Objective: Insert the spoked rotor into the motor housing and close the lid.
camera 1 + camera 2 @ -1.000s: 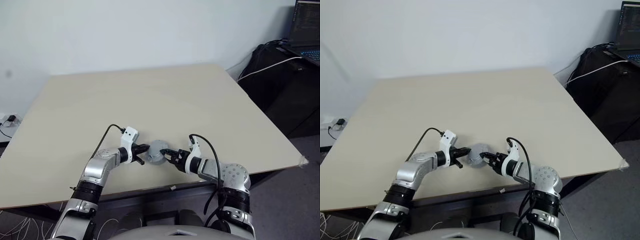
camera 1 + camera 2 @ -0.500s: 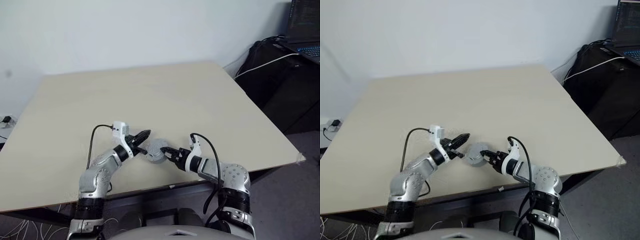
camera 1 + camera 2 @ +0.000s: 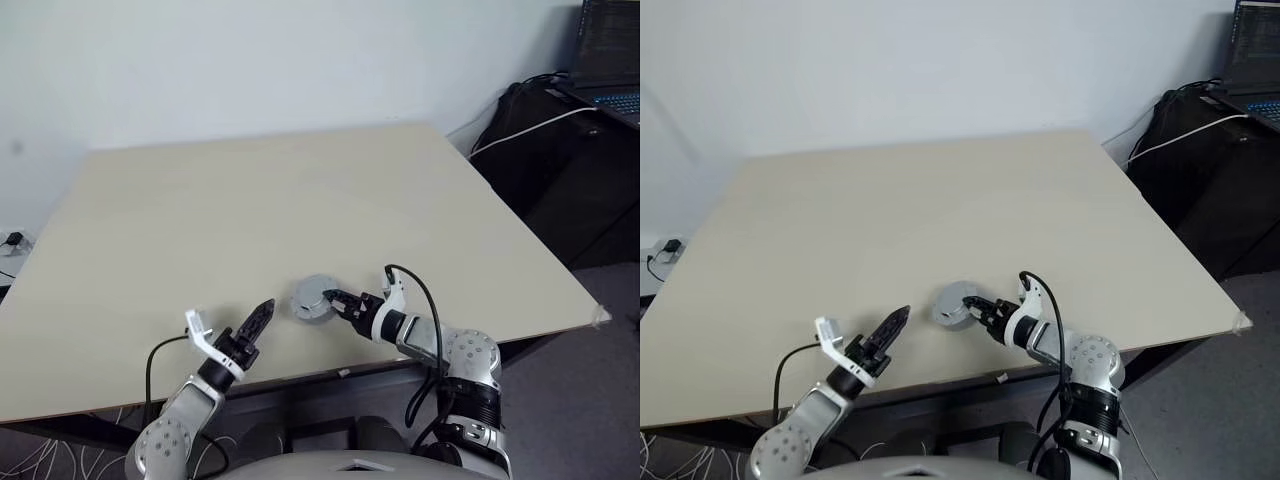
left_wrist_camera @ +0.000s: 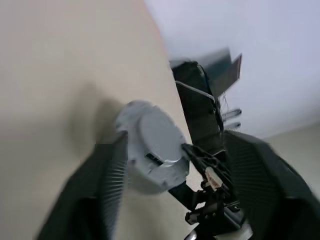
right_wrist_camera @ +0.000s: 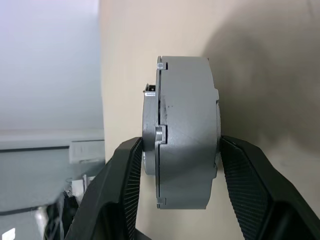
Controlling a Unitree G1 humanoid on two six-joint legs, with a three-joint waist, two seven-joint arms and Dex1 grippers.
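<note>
Grey lid point(image 3: 313, 299), left end effector point(image 3: 258, 318) withdrawn

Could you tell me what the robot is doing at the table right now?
The right end effector is clamped across the closed grey motor assembly, with the lid already on and its flat face clear of the table. The left end effector is apart from it, fingers spread, nearer the table's front edge and holding nothing. The rotor and windings are hidden, presumably inside.
</note>
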